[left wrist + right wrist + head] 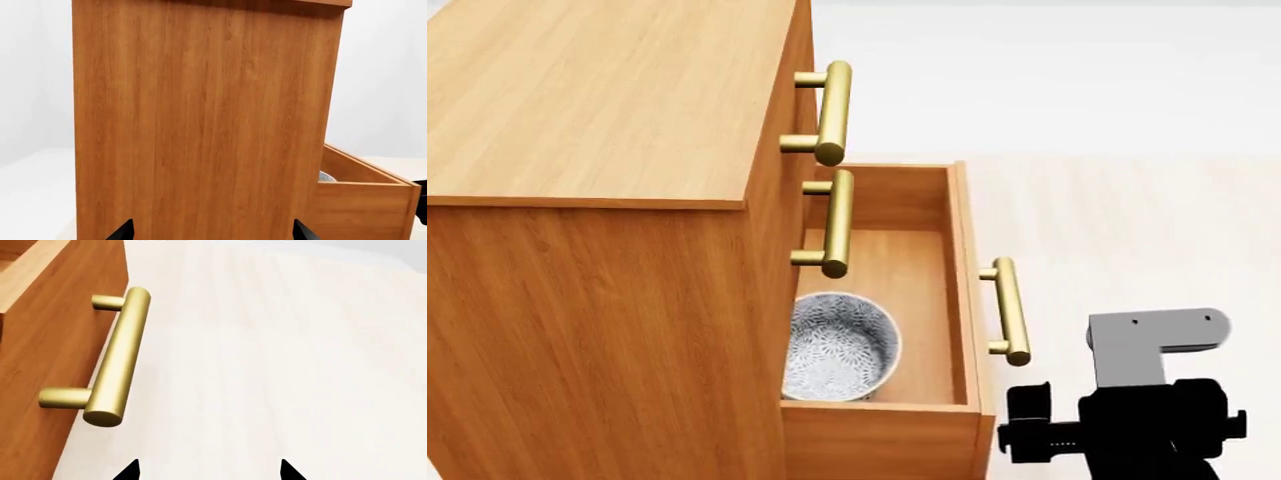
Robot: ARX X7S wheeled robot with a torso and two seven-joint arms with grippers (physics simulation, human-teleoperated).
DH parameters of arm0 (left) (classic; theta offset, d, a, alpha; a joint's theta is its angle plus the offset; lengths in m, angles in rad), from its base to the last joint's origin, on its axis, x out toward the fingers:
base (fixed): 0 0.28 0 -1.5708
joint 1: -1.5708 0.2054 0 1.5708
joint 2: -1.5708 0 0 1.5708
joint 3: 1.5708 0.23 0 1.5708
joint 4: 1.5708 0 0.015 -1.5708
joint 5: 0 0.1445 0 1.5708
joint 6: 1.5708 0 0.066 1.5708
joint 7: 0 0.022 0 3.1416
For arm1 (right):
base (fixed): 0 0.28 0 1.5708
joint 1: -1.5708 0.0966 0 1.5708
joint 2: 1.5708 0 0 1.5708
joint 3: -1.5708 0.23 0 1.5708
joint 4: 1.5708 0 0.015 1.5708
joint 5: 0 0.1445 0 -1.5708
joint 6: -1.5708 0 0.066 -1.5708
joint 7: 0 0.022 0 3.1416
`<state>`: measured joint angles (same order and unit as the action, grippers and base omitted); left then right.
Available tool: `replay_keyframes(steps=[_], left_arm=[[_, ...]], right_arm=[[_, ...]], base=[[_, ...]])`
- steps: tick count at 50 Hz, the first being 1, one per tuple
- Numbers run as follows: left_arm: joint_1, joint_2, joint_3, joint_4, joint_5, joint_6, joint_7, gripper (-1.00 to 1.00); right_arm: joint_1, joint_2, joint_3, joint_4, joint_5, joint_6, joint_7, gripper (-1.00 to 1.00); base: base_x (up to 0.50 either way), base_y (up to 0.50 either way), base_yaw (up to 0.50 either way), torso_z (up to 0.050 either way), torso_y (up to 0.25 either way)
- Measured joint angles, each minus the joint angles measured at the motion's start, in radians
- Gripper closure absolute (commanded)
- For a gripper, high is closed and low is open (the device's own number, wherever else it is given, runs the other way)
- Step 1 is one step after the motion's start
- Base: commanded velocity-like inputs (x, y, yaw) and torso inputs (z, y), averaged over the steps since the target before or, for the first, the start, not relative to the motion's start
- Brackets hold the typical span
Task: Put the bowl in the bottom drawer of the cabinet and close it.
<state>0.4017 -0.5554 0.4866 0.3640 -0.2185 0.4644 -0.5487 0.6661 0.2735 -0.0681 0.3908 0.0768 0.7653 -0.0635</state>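
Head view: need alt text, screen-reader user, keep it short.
A patterned white and grey-blue bowl sits inside the pulled-out bottom drawer of a honey-brown wooden cabinet; the two drawers above are shut, brass bar handles showing. The right end effector hangs just outside the drawer front, below its brass handle, not touching it.

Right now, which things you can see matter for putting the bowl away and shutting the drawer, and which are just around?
Part of the job:
bowl, already in the drawer
bottom drawer, pulled open
its brass handle
cabinet
right gripper, beside the handle

Just around:
two upper drawer handles
pale floor
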Motion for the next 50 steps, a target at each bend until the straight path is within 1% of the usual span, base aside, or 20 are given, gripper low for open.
replay_keyframes(steps=[50], left_arm=[[-0.002, -0.005, 0.005, 0.002, -0.005, 0.004, -0.006, -1.0]], right_arm=[[0.0, -0.043, -0.054, -0.04, 0.006, 0.02, -0.004, -1.0]], base=[[0.0, 0.0, 0.0, 0.0, 0.0]])
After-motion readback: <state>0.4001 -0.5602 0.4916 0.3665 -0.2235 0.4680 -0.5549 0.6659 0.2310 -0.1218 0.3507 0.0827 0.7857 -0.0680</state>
